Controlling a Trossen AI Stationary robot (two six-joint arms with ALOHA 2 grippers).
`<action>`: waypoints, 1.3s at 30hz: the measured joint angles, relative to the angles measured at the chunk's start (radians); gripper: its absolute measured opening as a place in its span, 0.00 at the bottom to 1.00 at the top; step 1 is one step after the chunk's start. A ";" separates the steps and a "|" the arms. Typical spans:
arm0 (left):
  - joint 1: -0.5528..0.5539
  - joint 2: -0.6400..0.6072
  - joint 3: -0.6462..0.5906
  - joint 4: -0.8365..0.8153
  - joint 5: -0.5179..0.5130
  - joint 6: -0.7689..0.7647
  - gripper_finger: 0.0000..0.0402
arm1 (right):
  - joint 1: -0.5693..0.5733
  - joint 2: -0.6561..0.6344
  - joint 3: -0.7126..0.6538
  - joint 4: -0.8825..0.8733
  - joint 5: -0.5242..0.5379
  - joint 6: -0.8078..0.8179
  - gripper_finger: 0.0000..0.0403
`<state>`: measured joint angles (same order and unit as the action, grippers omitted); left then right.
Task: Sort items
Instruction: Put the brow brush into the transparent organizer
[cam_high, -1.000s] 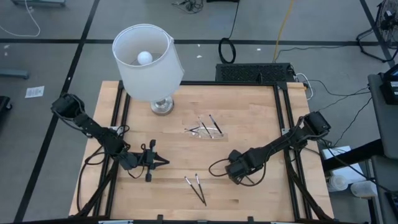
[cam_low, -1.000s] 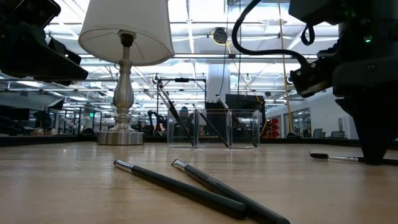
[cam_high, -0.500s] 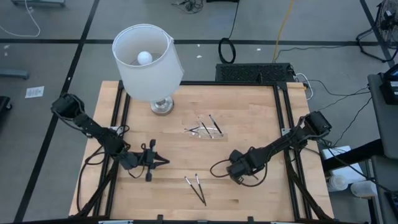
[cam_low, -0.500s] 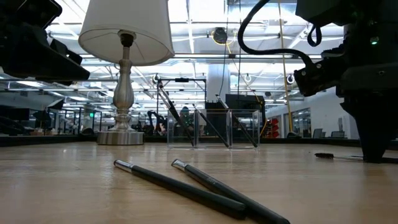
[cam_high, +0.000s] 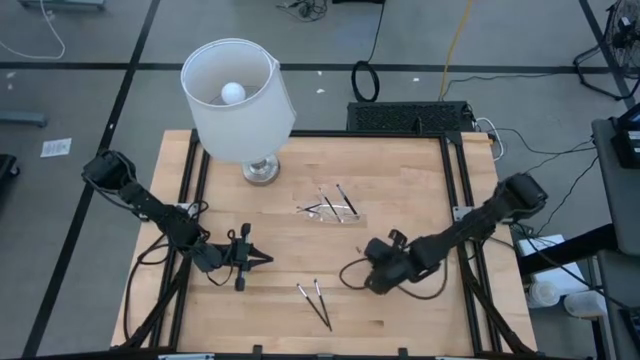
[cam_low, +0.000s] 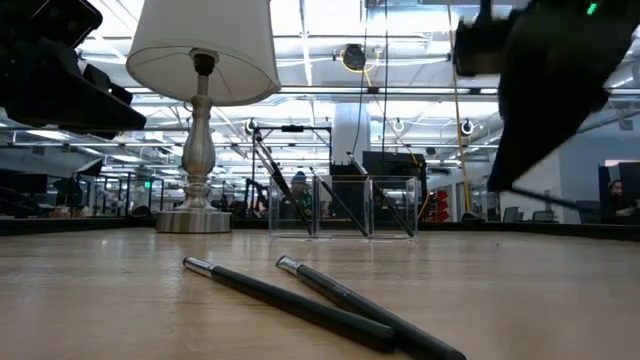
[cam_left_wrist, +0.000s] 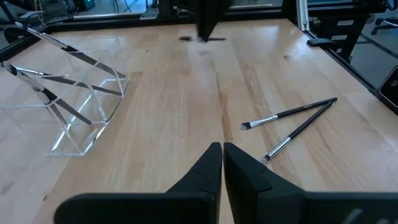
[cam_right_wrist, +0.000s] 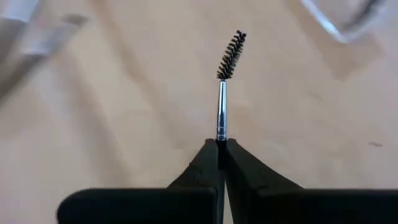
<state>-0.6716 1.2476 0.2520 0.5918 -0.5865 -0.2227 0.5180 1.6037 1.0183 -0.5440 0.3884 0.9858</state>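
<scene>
Spoolie brush (cam_right_wrist: 227, 68) pinched in right gripper (cam_right_wrist: 221, 144) fingers, raised off surface (cam_high: 400, 200). Several sticks sit in clear tray (cam_high: 332, 208); two brushes (cam_high: 315, 300) lie unsorted at near edge. Left gripper (cam_left_wrist: 222, 149) idle, fingers nearly shut, empty.

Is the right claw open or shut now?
Shut. In its wrist view the right claw has its fingers pressed together on a thin spiral-tipped brush, which sticks out forward.
</scene>
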 joint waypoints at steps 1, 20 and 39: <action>0.000 0.000 0.000 0.000 0.000 0.000 0.06 | 0.005 -0.017 -0.002 0.027 0.021 -0.027 0.00; 0.000 0.000 0.000 -0.003 0.000 0.018 0.06 | -0.197 -0.184 -0.044 1.004 0.211 -1.075 0.00; 0.024 0.000 0.000 -0.020 -0.004 0.028 0.06 | -0.412 0.178 -0.306 1.842 0.192 -1.156 0.00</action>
<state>-0.6474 1.2477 0.2520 0.5715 -0.5907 -0.1947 0.1059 1.7818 0.7124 1.2976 0.5802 -0.1699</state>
